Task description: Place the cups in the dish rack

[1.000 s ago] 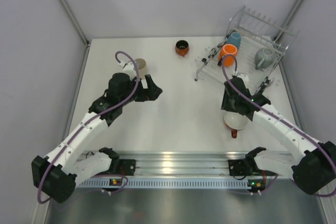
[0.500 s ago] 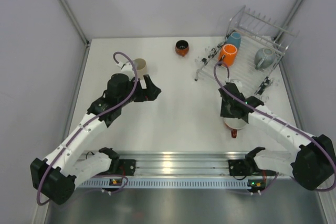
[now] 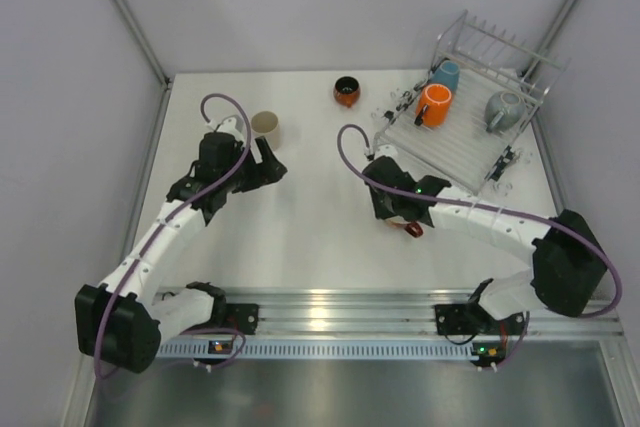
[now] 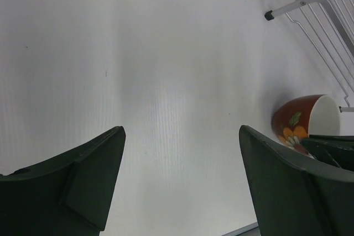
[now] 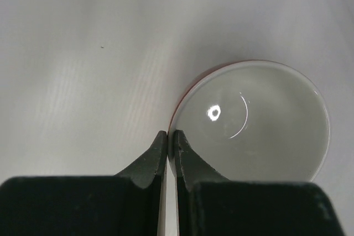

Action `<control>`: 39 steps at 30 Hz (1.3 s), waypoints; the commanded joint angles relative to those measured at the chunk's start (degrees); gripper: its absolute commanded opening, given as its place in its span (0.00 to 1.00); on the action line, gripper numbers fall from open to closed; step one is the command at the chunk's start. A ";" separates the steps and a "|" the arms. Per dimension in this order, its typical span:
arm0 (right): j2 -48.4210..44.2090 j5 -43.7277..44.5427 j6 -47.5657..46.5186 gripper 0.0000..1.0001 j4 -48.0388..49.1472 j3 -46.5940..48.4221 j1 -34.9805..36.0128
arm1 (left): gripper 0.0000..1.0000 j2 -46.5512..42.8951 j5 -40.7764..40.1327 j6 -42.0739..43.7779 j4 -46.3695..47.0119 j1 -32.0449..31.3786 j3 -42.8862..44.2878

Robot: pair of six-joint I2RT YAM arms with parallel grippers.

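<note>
Within the last second, the right gripper (image 5: 170, 142) pinched shut on the rim of the red mug (image 5: 254, 120) and swung it leftward, perhaps already lifted. The left gripper (image 4: 181, 136) hung open near the beige tumbler (image 3: 265, 125). 3 cups sat in the dish rack (image 3: 462, 147), so this mug looked set to go in 4th.

Red mug (image 4: 304, 119), white inside, bears what looks like orange flowers; tumbler (image 3: 266, 127) beige.

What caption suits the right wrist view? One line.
Right claw shut on the rim of the white-lined red mug, white table beneath.
</note>
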 commanded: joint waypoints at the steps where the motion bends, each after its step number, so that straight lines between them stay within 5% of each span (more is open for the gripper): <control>1: 3.58 1.52 2.03 0.00 7.63 7.97 3.64 | 0.89 -0.25 2.09 -0.05 0.12 0.67 0.40; 15: 26.60 2.76 14.88 0.00 5.00 35.13 6.90 | 0.87 -0.78 -9.06 -3.30 -5.32 1.02 -0.31; 21: 32.49 3.20 17.70 0.07 3.33 43.58 7.95 | 0.87 -3.06 -7.50 -3.56 -5.86 7.43 -2.41; 28: 34.35 2.94 17.96 0.18 4.11 45.97 8.74 | 0.87 -3.33 -1.78 -2.68 -4.10 8.49 -1.98; 39: 37.26 3.02 16.21 0.18 3.59 48.43 8.66 | 0.86 -1.22 0.76 -1.90 -3.84 8.49 -1.19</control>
